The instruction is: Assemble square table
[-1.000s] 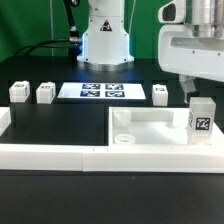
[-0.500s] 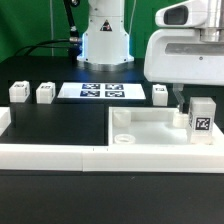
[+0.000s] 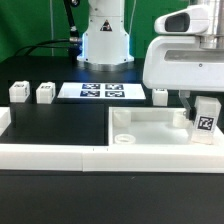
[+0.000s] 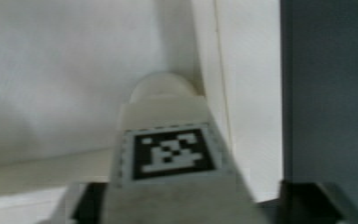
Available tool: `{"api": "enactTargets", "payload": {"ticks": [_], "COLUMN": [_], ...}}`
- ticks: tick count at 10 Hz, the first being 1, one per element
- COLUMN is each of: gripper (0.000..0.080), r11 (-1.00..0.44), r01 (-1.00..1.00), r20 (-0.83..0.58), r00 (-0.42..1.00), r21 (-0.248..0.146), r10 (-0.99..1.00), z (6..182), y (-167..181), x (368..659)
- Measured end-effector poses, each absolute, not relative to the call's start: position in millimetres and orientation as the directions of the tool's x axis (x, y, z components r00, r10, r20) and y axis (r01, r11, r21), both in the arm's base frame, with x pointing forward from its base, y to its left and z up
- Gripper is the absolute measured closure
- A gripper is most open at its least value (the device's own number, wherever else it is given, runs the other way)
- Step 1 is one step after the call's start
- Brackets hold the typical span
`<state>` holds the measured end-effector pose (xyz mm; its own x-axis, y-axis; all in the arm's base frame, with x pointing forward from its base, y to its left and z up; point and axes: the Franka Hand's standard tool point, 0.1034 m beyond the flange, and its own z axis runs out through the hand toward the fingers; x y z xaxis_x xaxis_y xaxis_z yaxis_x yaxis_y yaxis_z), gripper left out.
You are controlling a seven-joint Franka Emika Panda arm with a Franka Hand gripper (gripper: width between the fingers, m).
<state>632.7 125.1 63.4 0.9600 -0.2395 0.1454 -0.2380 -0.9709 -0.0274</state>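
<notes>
The white square tabletop lies tray-like at the exterior view's right, behind the front wall. On its right end stands one white tagged leg, slightly tilted. My gripper has come down over that leg and straddles it. In the wrist view the leg runs between my two dark fingers. One finger is at the leg's side and a narrow gap shows at the other. Three more legs stand in a row farther back on the black table.
The marker board lies flat at the back middle, before the arm's white base. A long low white border wall runs along the front, with a short upright end at the exterior view's left.
My gripper has dropped over the leg. Its jaws have narrowed around the leg, which has shifted a little right and tilted.
</notes>
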Motion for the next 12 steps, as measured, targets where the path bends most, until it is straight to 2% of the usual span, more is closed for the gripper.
{"api": "enactTargets", "payload": {"ticks": [1,5,6,7,9,11,12], "gripper": [0.0513,0.0509,0.0509,0.0509,0.0509,0.0509,0.0509], "r11": [-0.947,-0.84,-0.761,-0.621,-0.386,-0.045,0.054], "r01": [-0.318,-0.538,-0.643,-0.777,-0.914,-0.991,-0.991], "r20": [0.141,0.126,0.113,0.096,0.039,-0.116,-0.177], "r00": [0.937,0.83,0.753,0.613,0.384,0.06,-0.031], "r21": [-0.037,-0.073,-0.088,-0.104,-0.126,-0.129,-0.124], "r10": [-0.32,-0.543,-0.649,-0.784,-0.922,-0.991,-0.984], "z": [63.0,63.0,62.8,62.6,62.1,60.6,59.8], "y": [122.5,119.6,119.0,117.5,115.1,110.9,108.6], "x": [632.4,632.5,631.9,631.4,630.3,628.9,628.4]}}
